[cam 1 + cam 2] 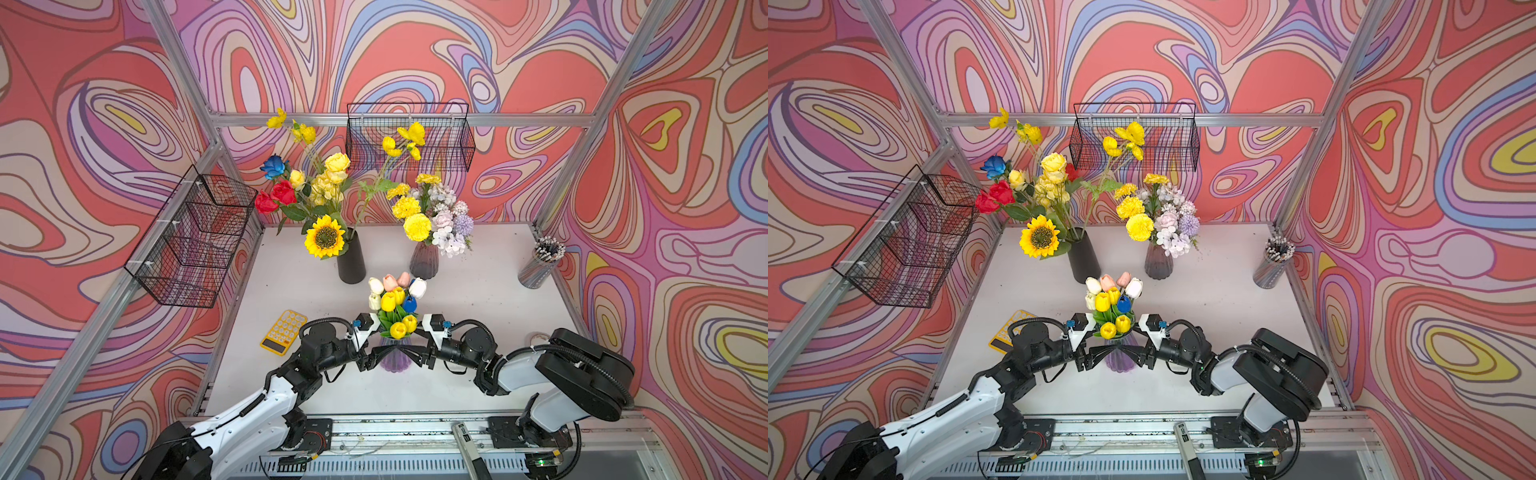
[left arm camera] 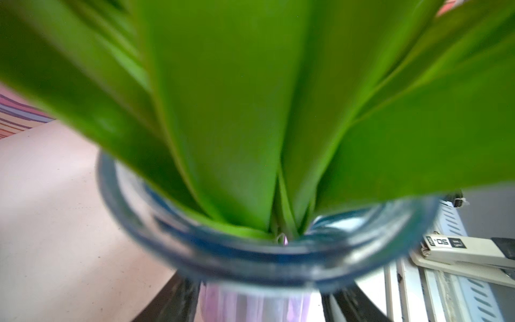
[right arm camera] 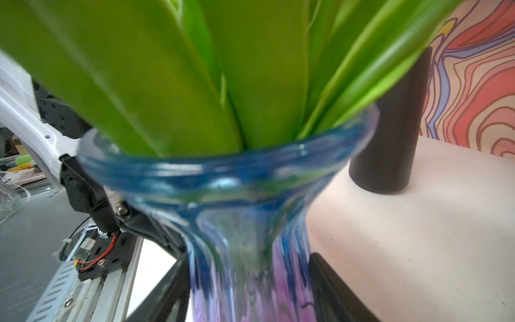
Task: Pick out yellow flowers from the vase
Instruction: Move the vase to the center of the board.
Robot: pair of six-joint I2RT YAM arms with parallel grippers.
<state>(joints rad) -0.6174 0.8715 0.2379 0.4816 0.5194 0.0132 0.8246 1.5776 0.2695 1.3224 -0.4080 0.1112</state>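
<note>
lower centre in both top views: yellow tulips (image 1: 398, 330) in glass vase (image 1: 395, 365), among white, pink, blue ones. likely light, soft-headed, bendy-stemmed; best pinched on the stem just above the rim. left end effector (image 1: 375, 355) and right end effector (image 1: 417, 355) astride the vase neck; clamped or loose, cannot tell.

Bright, even light; both wrist views blurred up close.

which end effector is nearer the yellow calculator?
Left. The left end effector flanks the purple vase on the side of the yellow calculator; the right end effector is across the vase.
</note>
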